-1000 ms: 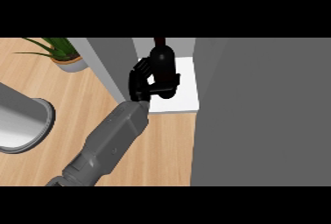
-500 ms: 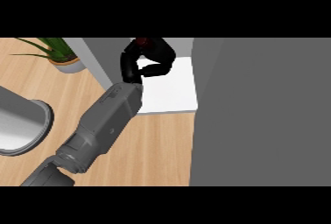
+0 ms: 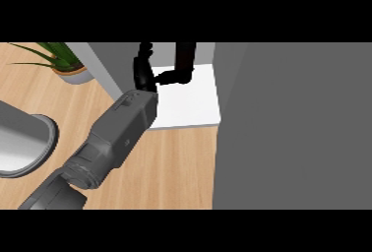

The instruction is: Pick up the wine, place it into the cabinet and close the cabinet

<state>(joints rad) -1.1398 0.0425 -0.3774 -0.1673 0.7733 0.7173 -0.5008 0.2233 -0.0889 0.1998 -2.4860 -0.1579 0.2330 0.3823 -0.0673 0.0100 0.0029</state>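
What moved: the hand (image 3: 156, 74) has gone further up the frame and deeper over the white shelf (image 3: 190, 106) than half a second back, and it's opened up. Earlier the fingers were curled into a tight knot; now they're stretched out straight with a gap between fingers and thumb.

Which hand: can't say for sure. Only one grey forearm (image 3: 116, 135) shows, coming in from the lower left, so I'd guess the left one, but that's a guess.

Hand state: spread open, with the bottle against the thumb.

Wine: visible right now as the dark reddish upright shape at top centre, just right of the fingers. The bottle is at the hand, over the back of the white shelf. Only its top is past the top edge, hidden.

What that means: looks to me like the placing step is done or nearly done, leaving the pull-back and shutting the door.

Cabinet: open, white shelf at top centre, with the big grey door (image 3: 291, 128) filling the right side.

Other stuff: potted plant (image 3: 62, 61) upper left, metal pot (image 3: 22, 142) at the left edge, contents not readable.
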